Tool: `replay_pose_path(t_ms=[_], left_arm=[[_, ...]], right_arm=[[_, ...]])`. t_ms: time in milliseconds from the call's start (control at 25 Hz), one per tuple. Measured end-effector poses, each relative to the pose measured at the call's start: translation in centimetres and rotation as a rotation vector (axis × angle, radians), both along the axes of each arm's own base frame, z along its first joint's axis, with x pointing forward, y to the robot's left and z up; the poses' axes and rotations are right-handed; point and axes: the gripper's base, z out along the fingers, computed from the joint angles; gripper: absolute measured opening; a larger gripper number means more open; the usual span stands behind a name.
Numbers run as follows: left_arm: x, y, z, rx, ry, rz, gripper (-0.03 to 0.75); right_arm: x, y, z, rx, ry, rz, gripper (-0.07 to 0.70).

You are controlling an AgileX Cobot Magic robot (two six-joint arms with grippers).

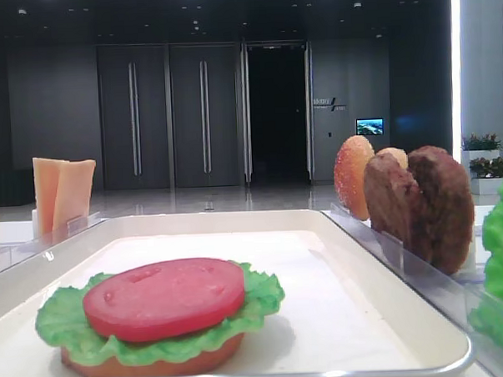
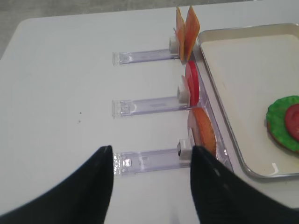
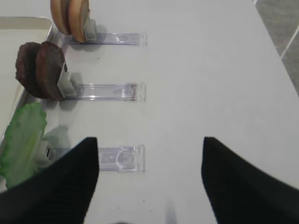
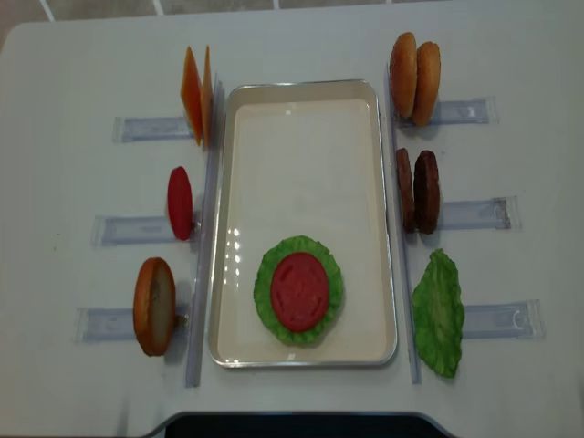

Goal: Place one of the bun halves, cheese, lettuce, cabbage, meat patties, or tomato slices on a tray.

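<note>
Left end effector [image 2: 152, 186] spread and empty above the table [image 2: 60, 93], right end effector [image 3: 150, 179] likewise.

tomato slice [image 4: 300, 291] on lettuce [image 4: 266, 294], in tray [image 4: 301, 105]

a large lobby or exhibition hall is suggested: dark panelled walls [image 1: 56, 105], tall double doors [image 1: 171, 117], a small lit screen [image 1: 369, 126], potted plants [image 1: 482, 142] and a polished floor [image 1: 210, 199] are seen behind a white table [image 4: 301, 41] set with clear plastic racks [image 3: 110, 91] of toy food.
</note>
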Motion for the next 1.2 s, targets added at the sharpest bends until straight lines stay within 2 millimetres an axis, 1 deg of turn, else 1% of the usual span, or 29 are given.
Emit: replay_pose_path(t_ms=[240,320,960,1040,1080,1200], left_arm=[[1.4,0.0,-2.5,0.017,0.07,-0.019,0.409],[1.8,-0.1,-2.9,0.009,0.069,-0.026,0.409],[2.0,-0.1,-2.9,0.006,0.049,-0.029,0.412],[2.0,-0.1,-2.9,0.006,0.048,-0.028,0.44],[2.0,-0.1,-2.9,0.006,0.048,-0.028,0.47],[2.0,-0.1,-2.9,0.007,0.047,-0.029,0.602]], right_arm=[[0.0,0.0,0.0,0.0,0.0,0.0,0.478],[0.0,0.0,0.0,0.0,0.0,0.0,0.478],[0.0,0.0,0.0,0.0,0.0,0.0,0.478],[0.0,0.0,0.0,0.0,0.0,0.0,0.478],[0.0,0.0,0.0,0.0,0.0,0.0,0.478],[0.0,0.0,0.0,0.0,0.0,0.0,0.478]])
